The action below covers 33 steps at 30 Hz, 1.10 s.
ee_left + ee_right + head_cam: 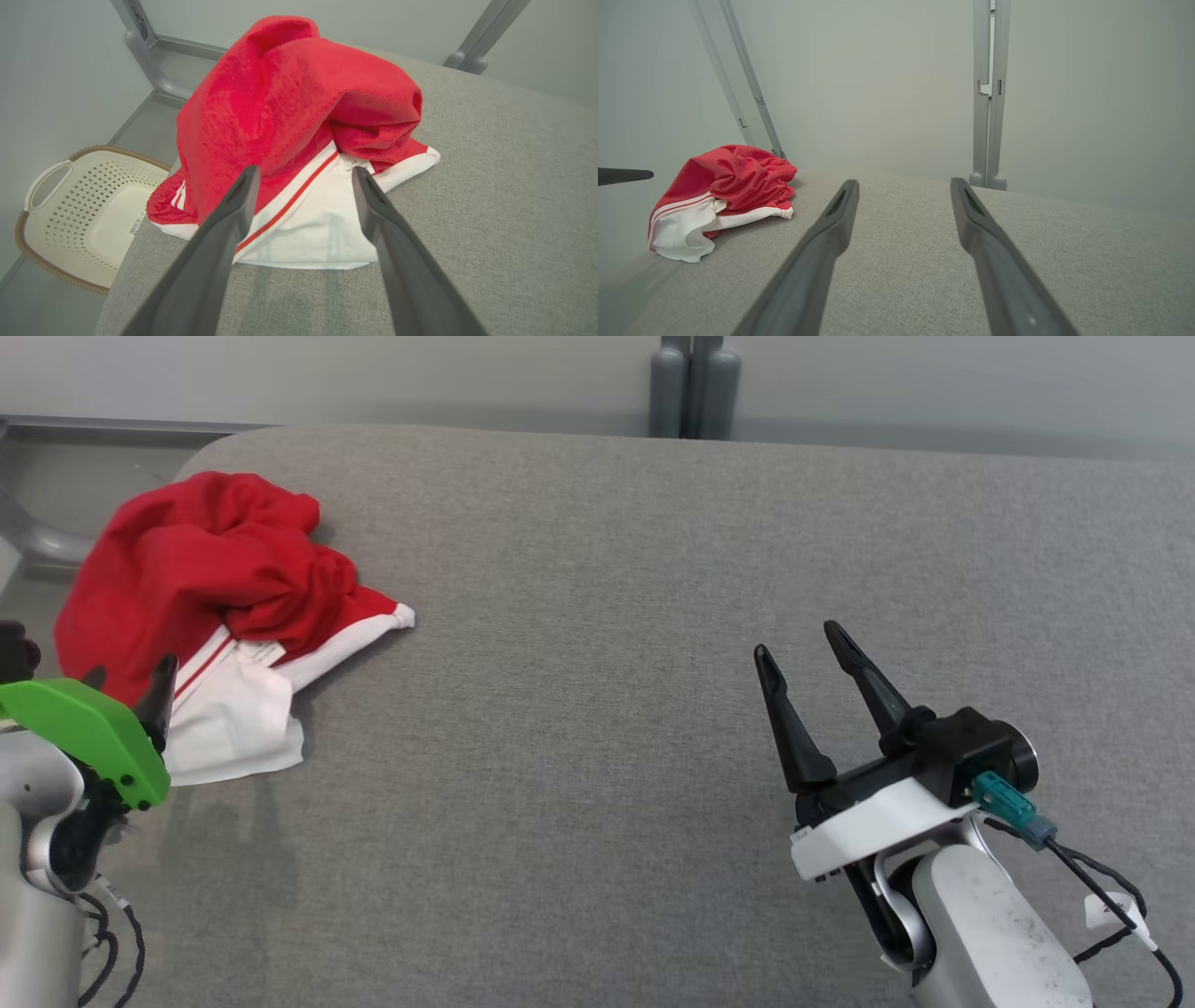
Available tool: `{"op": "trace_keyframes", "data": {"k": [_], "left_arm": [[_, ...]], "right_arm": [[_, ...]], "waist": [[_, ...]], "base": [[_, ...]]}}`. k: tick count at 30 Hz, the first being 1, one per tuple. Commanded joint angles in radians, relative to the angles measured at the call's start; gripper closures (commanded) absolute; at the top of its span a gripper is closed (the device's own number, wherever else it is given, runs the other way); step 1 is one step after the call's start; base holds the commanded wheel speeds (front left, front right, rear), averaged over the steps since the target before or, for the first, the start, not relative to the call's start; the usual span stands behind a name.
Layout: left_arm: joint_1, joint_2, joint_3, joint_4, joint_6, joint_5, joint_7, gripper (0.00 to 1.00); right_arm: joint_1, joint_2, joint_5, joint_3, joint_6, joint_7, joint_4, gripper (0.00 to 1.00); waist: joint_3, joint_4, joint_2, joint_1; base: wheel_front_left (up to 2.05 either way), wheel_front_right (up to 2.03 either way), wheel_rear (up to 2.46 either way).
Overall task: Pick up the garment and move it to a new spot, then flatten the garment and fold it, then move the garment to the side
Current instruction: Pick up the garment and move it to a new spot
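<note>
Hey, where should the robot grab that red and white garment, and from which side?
Likely the raised red bunch atop the garment, coming from above with the open left gripper; the white part lies flat, giving little to pinch.

I get soft, even, bright light; the crumpled red-and-white garment (215, 579) casts a faint near-side shadow on the grey fabric tabletop (597, 616). Wrist views bow at the edges.
</note>
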Motion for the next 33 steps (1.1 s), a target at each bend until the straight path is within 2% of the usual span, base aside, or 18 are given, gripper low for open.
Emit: {"op": "trace_keyframes", "data": {"k": [1,7,16,17,18,28,33], "left_arm": [[-0.032,0.030,-0.020,0.010,-0.002,-0.024,0.017,0.00],[-0.113,0.123,-0.085,0.096,-0.002,-0.083,0.055,0.00],[-0.192,0.182,-0.156,0.218,-0.002,-0.143,0.103,0.00],[-0.198,0.191,-0.164,0.226,-0.002,-0.148,0.095,0.59],[-0.205,0.200,-0.173,0.235,-0.002,-0.151,0.091,1.00],[-0.226,0.242,-0.261,0.260,-0.002,-0.184,0.009,1.00],[-0.248,0.266,-0.314,0.231,-0.002,-0.191,-0.042,1.00]], "right_arm": [[-0.020,-0.005,-0.003,-0.002,0.000,-0.003,-0.006,0.00],[-0.050,-0.013,-0.001,-0.005,0.000,-0.003,-0.018,0.00],[-0.077,-0.010,0.006,-0.007,0.000,-0.003,-0.025,0.00],[-0.078,-0.009,0.007,-0.006,0.000,-0.003,-0.024,0.00],[-0.077,-0.008,0.007,-0.007,0.000,-0.003,-0.023,0.00],[-0.057,0.000,0.011,-0.007,0.000,-0.003,-0.007,0.00],[-0.042,0.005,0.013,-0.008,0.000,-0.003,0.005,0.00]], "waist": [[0.078,-0.076,0.0000,0.0000],[0.135,-0.137,0.0000,0.0000],[0.173,-0.190,0.0000,0.0000],[0.172,-0.193,0.0000,0.0000],[0.169,-0.195,0.0000,0.0000],[0.109,-0.182,0.0000,0.0000],[0.063,-0.172,0.0000,0.0000]], "base": [[0.00,0.00,0.00],[0.00,0.00,0.00],[0.00,0.00,0.00],[0.00,0.00,0.00],[0.00,0.00,0.00],[0.00,0.00,0.00],[0.00,0.00,0.00]]}}
